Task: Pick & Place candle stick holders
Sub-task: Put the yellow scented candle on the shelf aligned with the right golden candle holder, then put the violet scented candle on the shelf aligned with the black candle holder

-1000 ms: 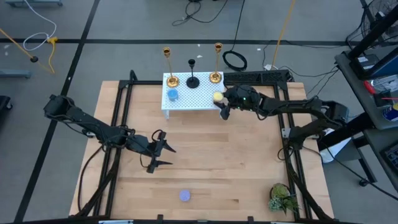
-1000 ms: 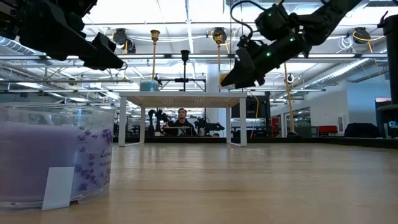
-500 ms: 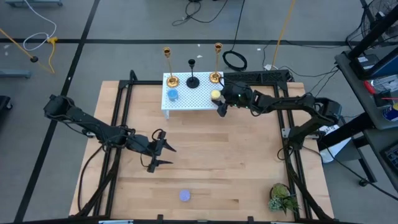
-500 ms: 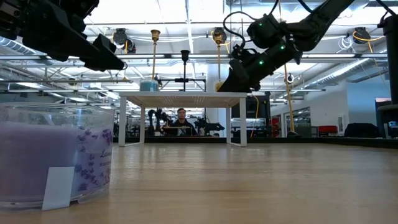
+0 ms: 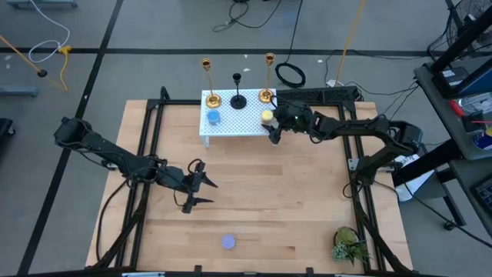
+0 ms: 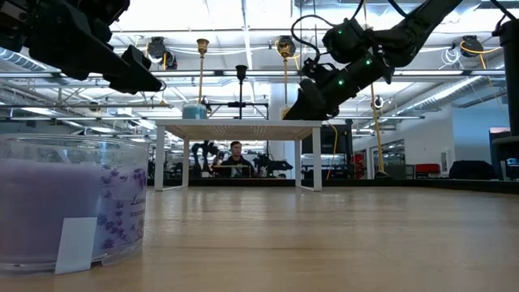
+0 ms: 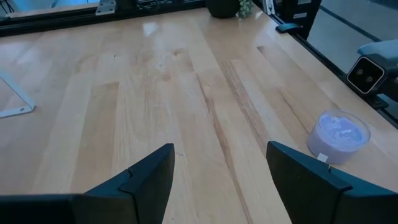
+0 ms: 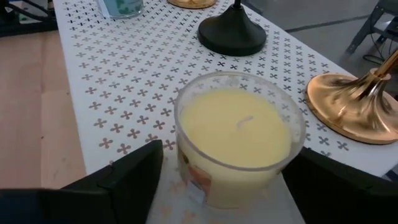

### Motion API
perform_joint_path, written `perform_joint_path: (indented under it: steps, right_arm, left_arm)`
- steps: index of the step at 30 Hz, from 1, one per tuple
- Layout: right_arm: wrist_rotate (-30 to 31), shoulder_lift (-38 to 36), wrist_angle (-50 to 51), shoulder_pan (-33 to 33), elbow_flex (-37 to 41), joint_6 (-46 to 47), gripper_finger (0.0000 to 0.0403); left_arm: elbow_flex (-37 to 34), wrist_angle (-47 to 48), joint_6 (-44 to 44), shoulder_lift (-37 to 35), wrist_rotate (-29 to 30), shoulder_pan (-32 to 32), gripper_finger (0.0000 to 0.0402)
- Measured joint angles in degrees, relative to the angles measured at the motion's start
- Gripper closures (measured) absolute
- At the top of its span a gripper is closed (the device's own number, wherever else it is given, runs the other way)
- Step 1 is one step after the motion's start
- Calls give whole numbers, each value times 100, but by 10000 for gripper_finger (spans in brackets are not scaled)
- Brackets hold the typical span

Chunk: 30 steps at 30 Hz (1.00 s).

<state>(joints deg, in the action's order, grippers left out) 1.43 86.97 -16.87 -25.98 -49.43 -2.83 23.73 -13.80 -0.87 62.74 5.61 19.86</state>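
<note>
Over the white perforated shelf (image 5: 234, 121) at the far side of the table, my right gripper (image 8: 217, 193) has its fingers spread wide around the yellow cup (image 8: 235, 142), which sits on the shelf's right end, just beside a gold stick's base (image 8: 351, 106). I judge this is the set-down: the cup looks seated, so the clean finish is to keep the fingers wide and back straight out without nudging the glass or clipping that gold base. The black holder (image 8: 232, 36) stands near behind the cup, and the blue cup (image 5: 213, 117) is at the shelf's left end, between the other gold stick (image 5: 211, 98) and the front edge.

My left gripper (image 7: 217, 180) waits over the middle of the wooden table (image 5: 261, 200), fingers apart and empty. The purple cup (image 5: 228, 242) stands near the front edge, still to fetch by my reckoning. A green plant sprig (image 5: 350, 245) sits at the front right corner. Beyond the table, the low view shows a workshop and a person seated far off.
</note>
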Motion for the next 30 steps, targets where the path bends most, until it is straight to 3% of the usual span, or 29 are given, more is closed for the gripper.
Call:
perform_joint_path:
  steps: [14,22,30]
  right_arm:
    - [-12,-396,209,31,9,-136,80]
    - [-9,-812,943,61,17,-116,80]
    - [0,-1246,1307,501,17,-543,80]
  left_arm:
    - [-2,74,-506,0,-301,285,144]
    - [-2,68,-1131,0,-299,527,144]
    - [-2,68,-1241,0,-256,865,144]
